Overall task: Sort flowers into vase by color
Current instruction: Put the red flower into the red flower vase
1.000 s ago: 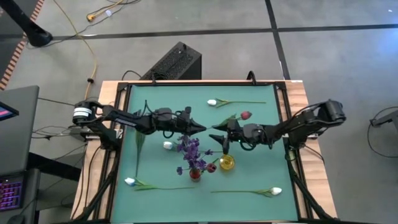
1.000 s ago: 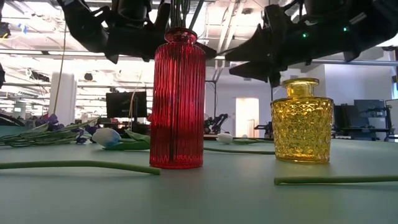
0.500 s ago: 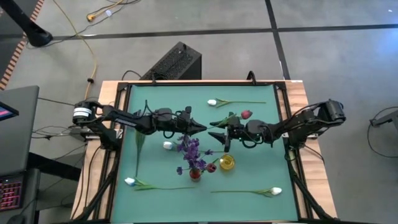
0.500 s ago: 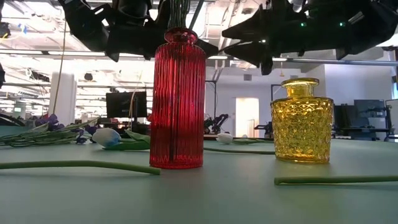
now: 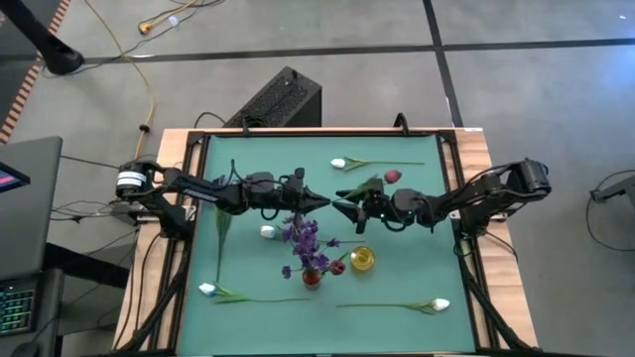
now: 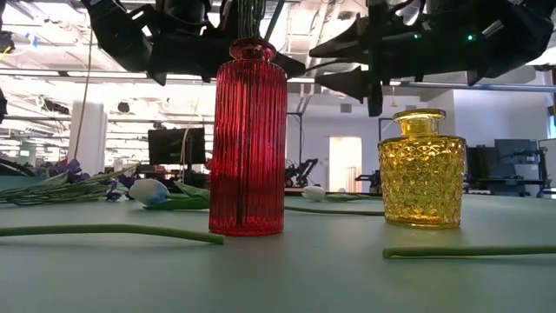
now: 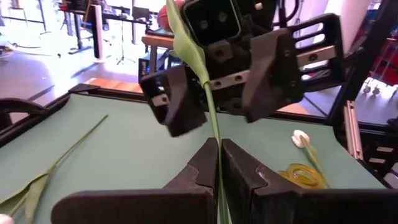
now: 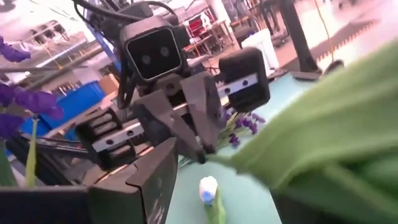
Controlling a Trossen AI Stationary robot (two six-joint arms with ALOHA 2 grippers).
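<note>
My left gripper (image 5: 319,203) is above the middle of the table, pointing level toward the right edge and shut on the thin green stem of a maroon-bloomed flower (image 5: 392,177). My right gripper (image 5: 339,205) faces it, open. Its two fingers stand on either side of the stem (image 7: 211,99) without touching it. A red vase (image 5: 312,279) holds purple flowers (image 5: 303,238). A yellow vase (image 5: 362,260) stands just to its right. Both vases stand on the green mat, nearer the front edge than the grippers. My left gripper pinches the flower's thin stem (image 7: 217,146) between its two fingertips, near the stem's bare end. The fingers come level from the table's left. The stem runs on ahead of them toward the bloom (image 7: 166,9). The flower is lifted clear of the table.
White-budded flowers lie on the mat at the far middle (image 5: 339,163), left of centre (image 5: 268,231), near left (image 5: 206,290) and near right (image 5: 440,305). A long green stem (image 5: 220,233) lies along the left side. The raised frame (image 5: 444,159) borders the table.
My right gripper has rolled about its own pointing line and stays open, facing my left gripper. Its fingers already pointed toward my left gripper a second ago; both fingers now stand around the stem. My left gripper has kept still with the flower.
</note>
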